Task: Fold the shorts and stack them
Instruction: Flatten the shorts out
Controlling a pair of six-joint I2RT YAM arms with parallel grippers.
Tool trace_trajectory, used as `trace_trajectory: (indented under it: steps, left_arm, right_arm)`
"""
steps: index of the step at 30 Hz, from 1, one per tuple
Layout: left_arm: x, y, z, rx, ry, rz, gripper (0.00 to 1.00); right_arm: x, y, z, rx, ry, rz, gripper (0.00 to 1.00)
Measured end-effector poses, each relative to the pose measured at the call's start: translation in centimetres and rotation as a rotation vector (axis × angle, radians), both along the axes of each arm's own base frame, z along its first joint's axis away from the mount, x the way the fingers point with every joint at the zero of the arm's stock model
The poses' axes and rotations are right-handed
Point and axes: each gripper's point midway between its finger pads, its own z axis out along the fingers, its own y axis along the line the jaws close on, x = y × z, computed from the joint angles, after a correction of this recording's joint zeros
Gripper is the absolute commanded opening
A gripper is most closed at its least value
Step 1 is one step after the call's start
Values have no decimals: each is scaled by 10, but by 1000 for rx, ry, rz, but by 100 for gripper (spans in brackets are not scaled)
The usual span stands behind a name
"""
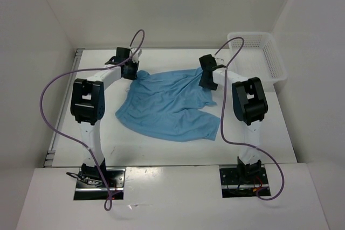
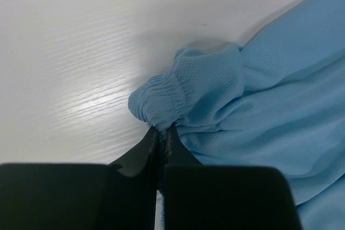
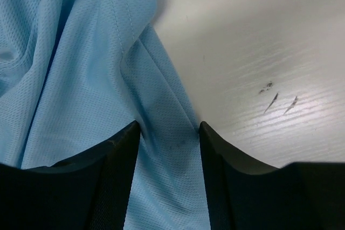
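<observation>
The light blue shorts (image 1: 167, 103) lie spread and rumpled on the white table between the two arms. My left gripper (image 1: 131, 69) is at their far left corner, shut on the gathered elastic waistband (image 2: 161, 98). My right gripper (image 1: 207, 79) is at their far right edge. It is open, its jaws standing either side of a fold of the fabric (image 3: 170, 127). The drawstring is hidden.
A white plastic mesh basket (image 1: 257, 56) stands at the far right of the table (image 1: 178, 149). White walls enclose the table on the left, back and right. Purple cables loop off both arms.
</observation>
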Motion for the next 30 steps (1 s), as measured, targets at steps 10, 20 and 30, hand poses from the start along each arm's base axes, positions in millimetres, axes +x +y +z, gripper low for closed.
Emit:
trace_trajectory:
  steps: [10, 20, 30]
  left_arm:
    - [7, 75, -1, 72, -5, 174, 0]
    - [29, 115, 9, 48, -45, 232, 100]
    - [-42, 113, 56, 19, -56, 228, 100]
  right_arm:
    - [27, 9, 5, 15, -47, 16, 22]
    - [72, 24, 32, 23, -138, 69, 47]
    - [0, 19, 64, 102, -120, 98, 62]
